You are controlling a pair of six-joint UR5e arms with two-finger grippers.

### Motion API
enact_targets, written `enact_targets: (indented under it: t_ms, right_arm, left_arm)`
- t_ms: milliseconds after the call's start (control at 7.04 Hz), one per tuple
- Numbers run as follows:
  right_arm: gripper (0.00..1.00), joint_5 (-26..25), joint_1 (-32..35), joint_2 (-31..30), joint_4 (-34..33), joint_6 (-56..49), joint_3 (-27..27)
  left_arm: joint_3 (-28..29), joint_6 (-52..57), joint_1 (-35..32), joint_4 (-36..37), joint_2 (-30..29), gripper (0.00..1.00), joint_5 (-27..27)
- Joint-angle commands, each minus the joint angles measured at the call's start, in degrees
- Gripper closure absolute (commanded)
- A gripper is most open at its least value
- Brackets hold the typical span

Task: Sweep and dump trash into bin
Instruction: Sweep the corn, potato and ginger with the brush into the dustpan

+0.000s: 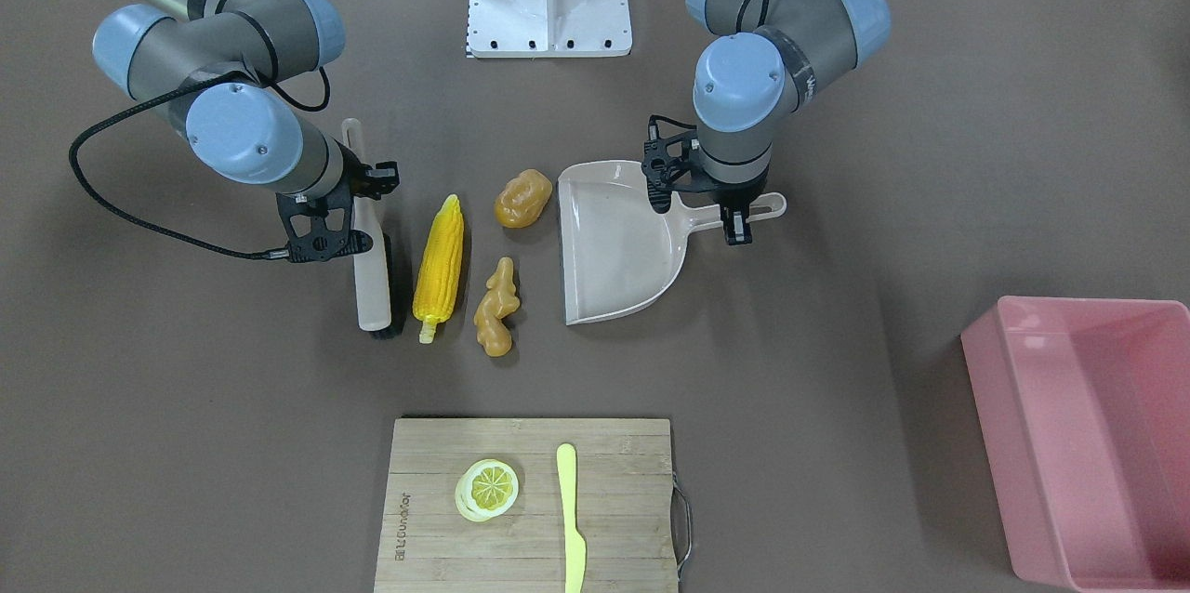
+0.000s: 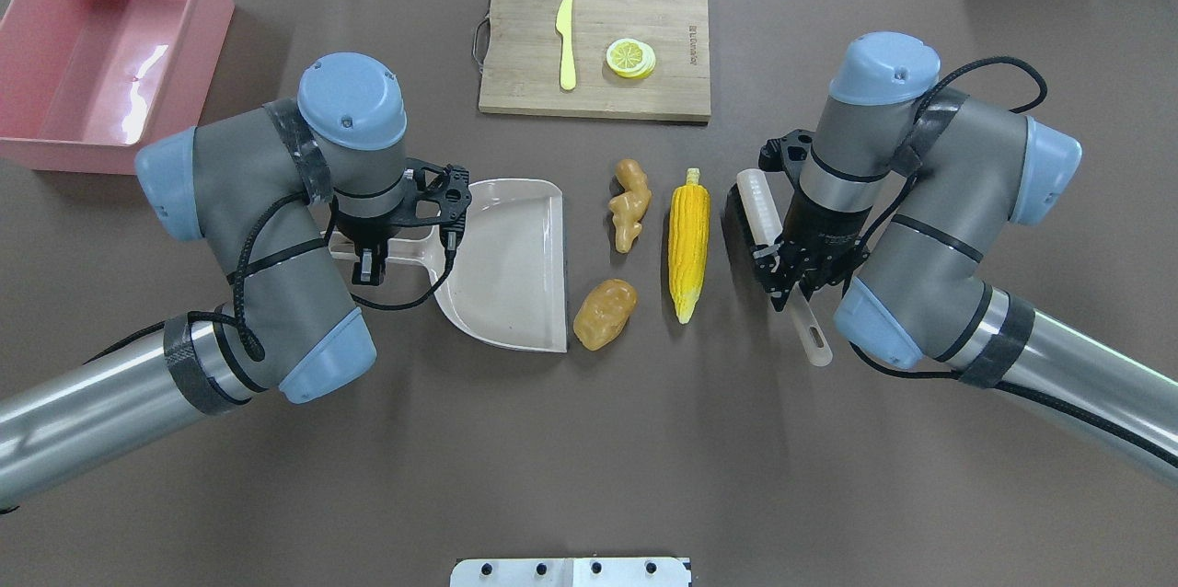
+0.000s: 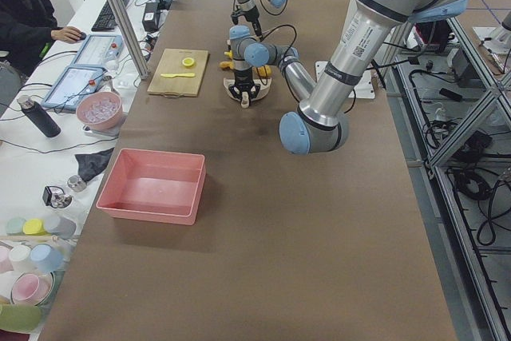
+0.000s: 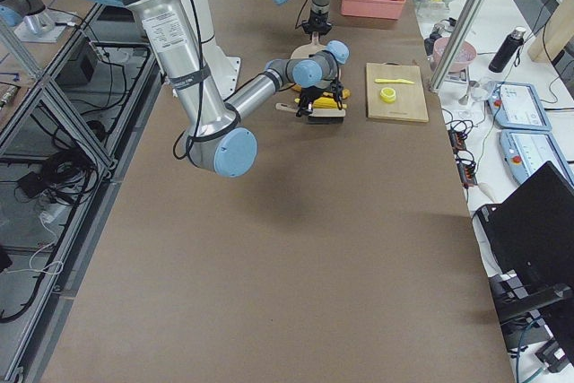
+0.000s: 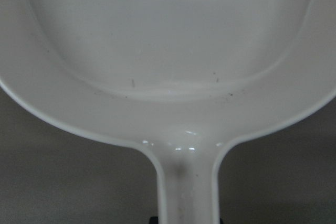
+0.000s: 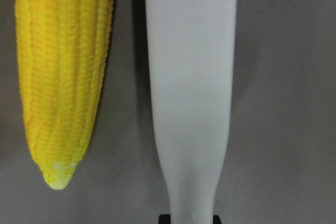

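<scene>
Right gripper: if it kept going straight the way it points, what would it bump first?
Most likely the brush: the right gripper points down, and the wrist view shows the brush's white handle right under it. I cannot tell if they touch. The corn cob lies beside that line.

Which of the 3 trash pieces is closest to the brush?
The yellow corn cob. It lies right alongside the brush, while the ginger-like root and the potato-like lump sit beyond it, toward the dustpan.

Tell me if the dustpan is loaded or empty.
Empty: the dustpan is bare inside in overhead and left wrist views; the corn cob, potato and ginger root lie on the table beside it.
</scene>
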Motion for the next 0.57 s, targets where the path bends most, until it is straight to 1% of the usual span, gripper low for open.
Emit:
enact_targets:
  t_ms: [0,426]
  right_arm:
    - [1.0,-0.8,-1.9,0.5,4.5,3.5,-1.6]
    - [1.0,-0.9,-3.6,3.1,5.2,6.7,-1.6]
  left_arm:
    - [0.2,0.0,0.0,-0.3,0.0,1.0,0.0]
    - [0.2,0.0,0.0,-0.3,-0.2,1.0,0.0]
